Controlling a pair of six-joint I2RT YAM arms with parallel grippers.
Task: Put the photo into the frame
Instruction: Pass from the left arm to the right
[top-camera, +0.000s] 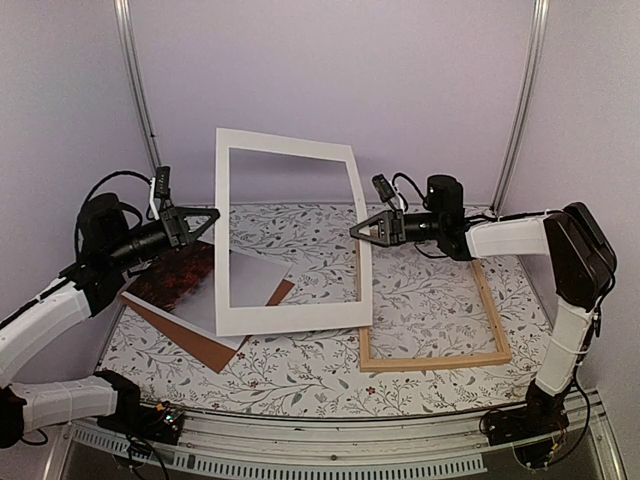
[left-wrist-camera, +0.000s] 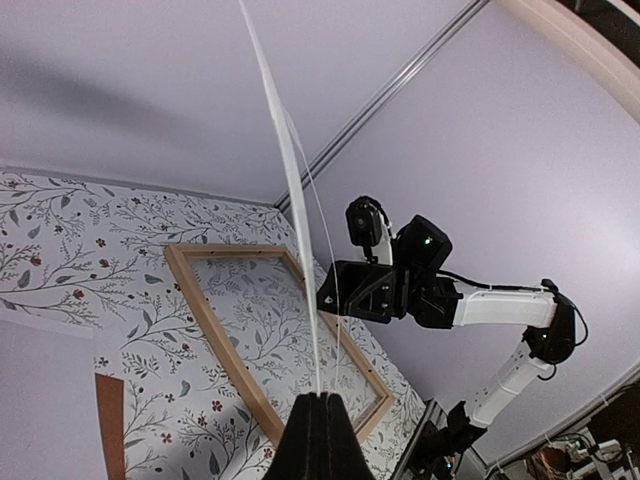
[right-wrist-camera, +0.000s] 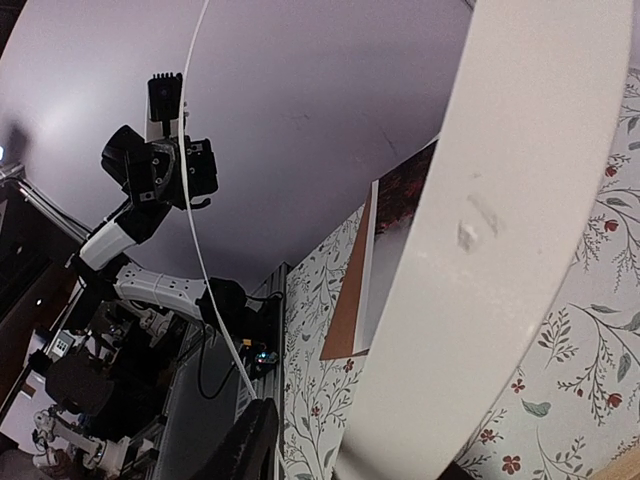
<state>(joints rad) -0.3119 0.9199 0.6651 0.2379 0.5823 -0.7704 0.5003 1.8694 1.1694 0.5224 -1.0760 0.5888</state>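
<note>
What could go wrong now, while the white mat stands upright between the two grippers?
The left gripper is shut on one side edge of the thin white mat, the right gripper is still closing on the other; it may bend or slip. Its lower edge sits over the photo and one side of the frame, so dragging it might shift them.

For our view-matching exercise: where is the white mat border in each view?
Top external: the white mat border stands raised at centre.
Left wrist: the mat is edge-on, a thin central line.
Right wrist: the mat is a broad white band at right.
Shared landmark: the floral tablecloth.
</note>
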